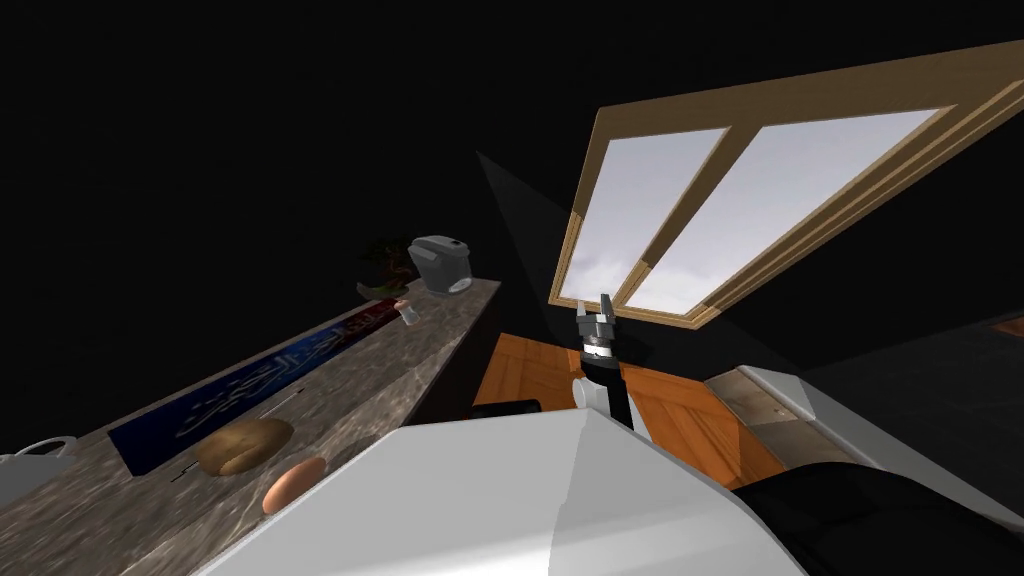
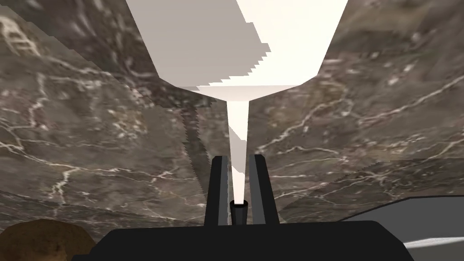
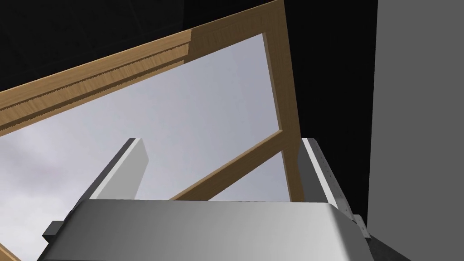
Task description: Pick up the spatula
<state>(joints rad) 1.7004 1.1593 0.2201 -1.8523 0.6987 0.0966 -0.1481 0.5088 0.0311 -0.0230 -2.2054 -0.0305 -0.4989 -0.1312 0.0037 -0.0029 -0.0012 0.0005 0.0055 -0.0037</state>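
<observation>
The left gripper [image 2: 239,157] pinched the white spatula [image 2: 235,45] by its handle, blade at twelve o'clock over the marble counter [image 2: 90,136]. The right gripper [image 1: 598,312], fingers wide apart, hung at one o'clock.

I see a long desk [image 1: 420,350] of brown stone with pale veins, running away on my left. A blue mat [image 1: 270,375] with a white pattern lies along it. At the mat's edge sits a round brown loaf [image 1: 245,445]. Near the loaf, closer to me, lies an orange-brown egg [image 1: 293,483]. At the far end stand a grey cooker [image 1: 442,264] and a dark plant [image 1: 385,262] beside it, with a small glass [image 1: 409,314] in front. A white cup [image 1: 22,468] shows at the near end. Ahead, a window [image 1: 780,170] in a wooden frame rises above a wooden floor [image 1: 690,410].
</observation>
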